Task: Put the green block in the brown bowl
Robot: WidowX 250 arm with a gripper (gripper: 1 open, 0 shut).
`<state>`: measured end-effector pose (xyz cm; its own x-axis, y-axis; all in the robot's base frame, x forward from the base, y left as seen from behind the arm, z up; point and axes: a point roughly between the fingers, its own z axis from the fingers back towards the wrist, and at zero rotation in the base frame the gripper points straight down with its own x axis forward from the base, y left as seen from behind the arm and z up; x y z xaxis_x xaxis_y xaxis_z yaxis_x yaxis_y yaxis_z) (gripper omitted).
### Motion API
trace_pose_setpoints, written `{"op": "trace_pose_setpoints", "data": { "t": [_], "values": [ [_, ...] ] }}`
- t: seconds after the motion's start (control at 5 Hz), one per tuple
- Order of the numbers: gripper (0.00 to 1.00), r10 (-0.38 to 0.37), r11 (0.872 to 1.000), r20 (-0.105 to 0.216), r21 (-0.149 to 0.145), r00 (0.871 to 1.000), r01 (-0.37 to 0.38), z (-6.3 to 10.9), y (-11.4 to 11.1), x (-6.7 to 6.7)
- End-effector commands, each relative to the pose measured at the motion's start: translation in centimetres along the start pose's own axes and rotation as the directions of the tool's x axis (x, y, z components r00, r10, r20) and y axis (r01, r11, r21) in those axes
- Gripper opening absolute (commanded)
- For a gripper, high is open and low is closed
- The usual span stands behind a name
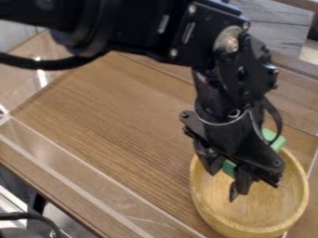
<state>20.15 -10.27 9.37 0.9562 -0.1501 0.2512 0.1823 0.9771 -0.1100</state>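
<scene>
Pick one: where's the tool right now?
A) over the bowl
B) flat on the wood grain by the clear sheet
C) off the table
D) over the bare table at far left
A: the tool hangs, fingertips down, right above the bowl at the table's near right, with the green block showing at its side.

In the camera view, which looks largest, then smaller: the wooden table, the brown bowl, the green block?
1. Wooden table, largest.
2. Brown bowl.
3. Green block, smallest; only a small part shows beside the arm, so its full size is unsure.
</scene>
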Motion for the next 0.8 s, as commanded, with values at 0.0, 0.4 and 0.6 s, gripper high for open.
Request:
{"op": "trace_pose_setpoints", "data": {
  "t": [0.0,0.4,0.6],
  "values": [
    [0.00,0.014,1.000,0.025,-0.015,1.000,-0.013,0.2,0.1,1.0],
    [1.00,0.036,0.999,0.008,-0.024,0.999,-0.035,-0.3,0.7,1.3],
    [1.00,0.053,0.998,0.004,-0.026,0.999,-0.053,-0.1,1.5,1.7]
  ]
}}
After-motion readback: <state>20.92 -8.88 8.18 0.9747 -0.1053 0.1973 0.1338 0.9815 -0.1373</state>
